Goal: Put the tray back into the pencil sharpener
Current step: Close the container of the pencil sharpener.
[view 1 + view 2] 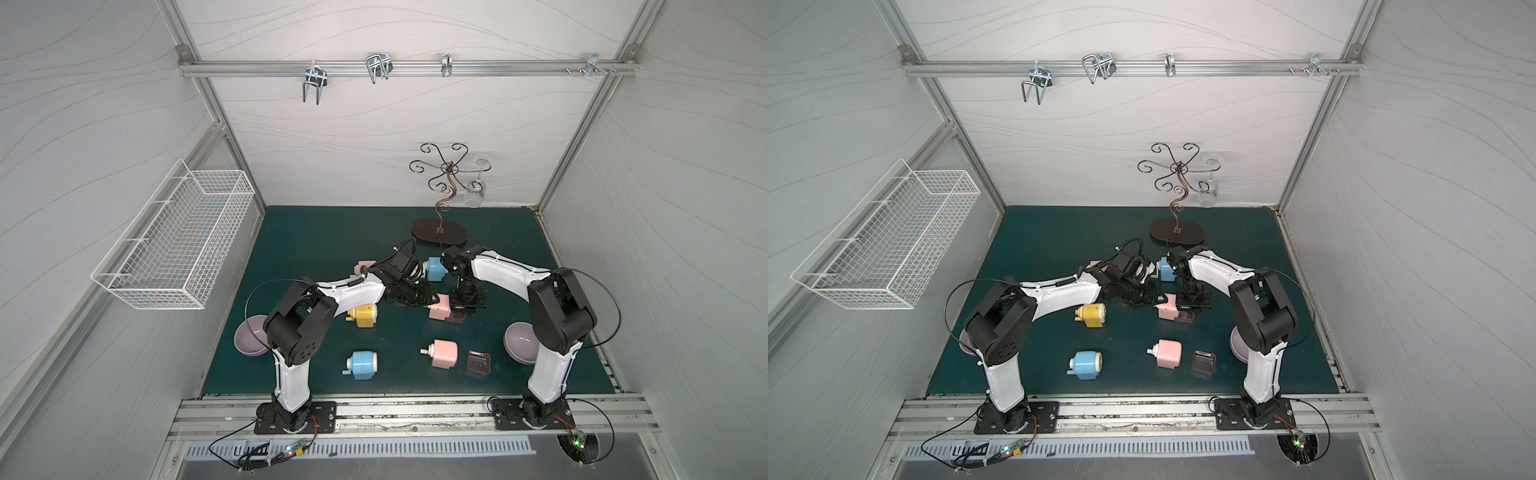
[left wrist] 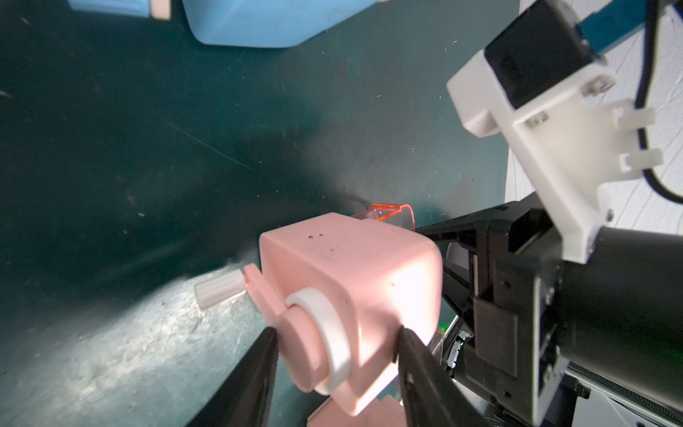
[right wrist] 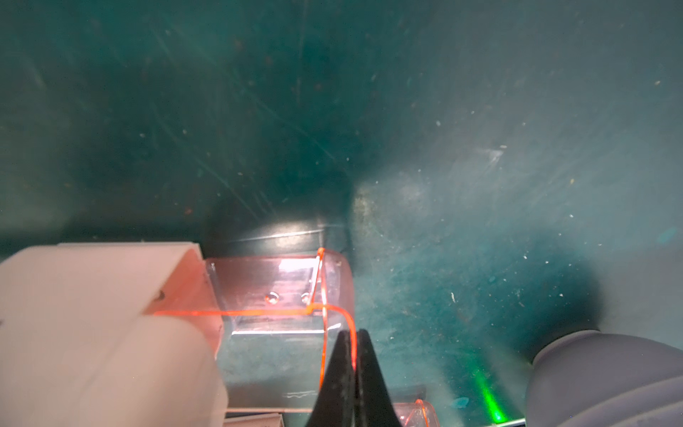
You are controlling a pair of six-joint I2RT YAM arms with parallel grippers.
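The left gripper (image 2: 338, 334) clasps the boxy, smooth pink sharpener (image 2: 351, 266) by its sides, while the right gripper (image 3: 353, 338) pinches the thin end wall of the glossy clear tray (image 3: 273, 281).

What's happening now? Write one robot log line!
left hand: gripping pink sharpener | right hand: pinching clear tray wall | tray: partly inside sharpener | step: not finished
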